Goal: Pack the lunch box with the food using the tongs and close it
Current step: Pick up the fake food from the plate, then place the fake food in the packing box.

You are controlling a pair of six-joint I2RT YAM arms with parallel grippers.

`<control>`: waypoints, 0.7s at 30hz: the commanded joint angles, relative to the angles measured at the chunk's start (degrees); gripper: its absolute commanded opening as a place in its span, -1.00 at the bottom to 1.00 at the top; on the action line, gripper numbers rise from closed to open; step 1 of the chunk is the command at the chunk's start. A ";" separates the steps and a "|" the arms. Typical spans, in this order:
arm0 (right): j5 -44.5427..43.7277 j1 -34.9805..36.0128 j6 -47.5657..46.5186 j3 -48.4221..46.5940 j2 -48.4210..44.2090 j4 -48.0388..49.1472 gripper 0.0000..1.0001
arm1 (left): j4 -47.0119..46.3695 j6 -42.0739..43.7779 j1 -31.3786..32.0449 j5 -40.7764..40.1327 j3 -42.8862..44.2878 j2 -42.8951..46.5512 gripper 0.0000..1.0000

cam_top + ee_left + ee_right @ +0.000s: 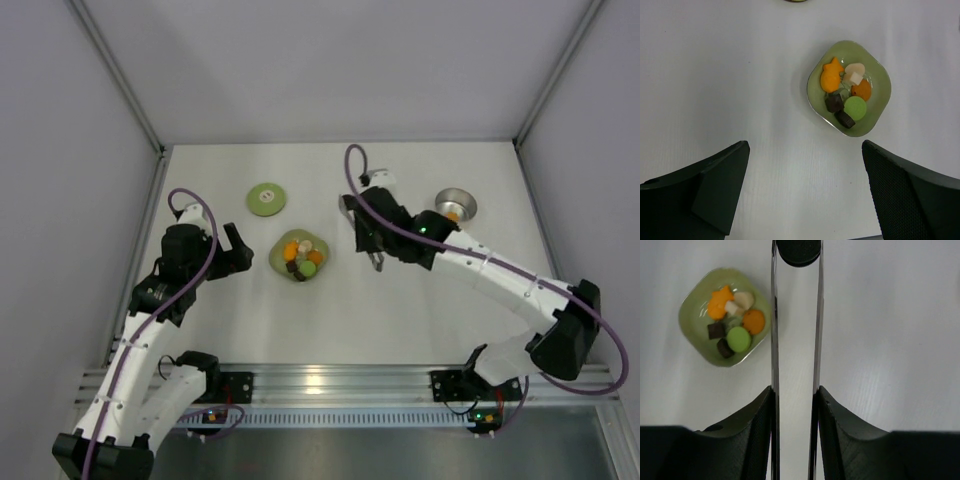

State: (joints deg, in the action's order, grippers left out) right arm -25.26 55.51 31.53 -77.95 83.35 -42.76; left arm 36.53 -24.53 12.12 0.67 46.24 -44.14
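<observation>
One small round silvery metal tin (pixel 458 200) sat far right, one orange bit (pixel 452 213) inside; one flat green lid (pixel 266 198) lay well apart; seven food bits (pixel 856 106) filled one light green plate (pixel 880 75); the right gripper (pixel 795 395) squeezed long silvery tongs (pixel 774 330); the left gripper (pixel 805 146) gaped empty.

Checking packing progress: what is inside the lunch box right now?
One orange piece lies inside the lunch box. The right arm overlaps the box's near-left edge, so anything there cannot be seen.
</observation>
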 commanded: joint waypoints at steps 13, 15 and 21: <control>8.72 -40.73 -7.97 13.00 -17.35 3.56 -0.45 | -1.20 -0.07 0.45 -1.63 0.17 0.37 0.98; 10.66 -43.28 -8.67 14.14 -17.08 4.09 -0.45 | -1.20 0.01 0.54 -1.63 0.17 0.28 0.98; 12.77 -46.54 -9.82 15.72 -15.68 6.20 -0.45 | -1.20 -0.07 0.62 -1.72 0.17 0.37 0.98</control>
State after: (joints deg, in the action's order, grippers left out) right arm -14.79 10.46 23.51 -62.24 67.29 -41.54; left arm 36.56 -24.53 12.45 -0.54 46.24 -44.14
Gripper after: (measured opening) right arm 0.358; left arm 0.990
